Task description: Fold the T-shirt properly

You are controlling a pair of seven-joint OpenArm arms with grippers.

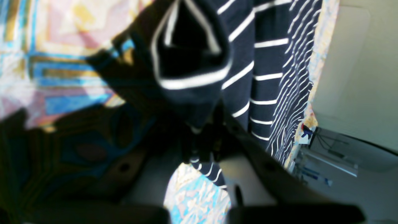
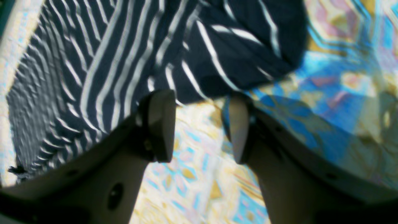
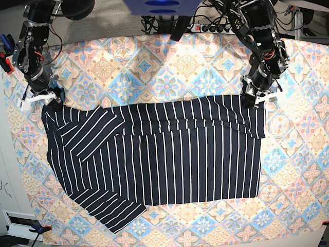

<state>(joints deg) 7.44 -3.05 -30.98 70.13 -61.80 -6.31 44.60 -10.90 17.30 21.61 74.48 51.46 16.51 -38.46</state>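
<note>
The dark navy T-shirt point(image 3: 169, 164) with thin white pinstripes lies spread across the table, its far edge folded over in a band. My left gripper point(image 3: 255, 99) is at the shirt's far right corner. In the left wrist view it point(image 1: 202, 146) is shut on a pinch of striped cloth, and a bunched fold of the shirt point(image 1: 192, 62) hangs just beyond it. My right gripper point(image 3: 44, 99) is at the shirt's far left corner. In the right wrist view it point(image 2: 199, 98) is open, with tablecloth showing between the fingers point(image 2: 158, 124) and the shirt's edge point(image 2: 217, 62) at the fingertips.
A pastel patterned tablecloth point(image 3: 169, 67) covers the table. A power strip with cables point(image 3: 211, 25) lies at the back edge. One sleeve point(image 3: 110, 208) sticks out at the shirt's near left. The table edge and floor show on the left point(image 3: 7, 170).
</note>
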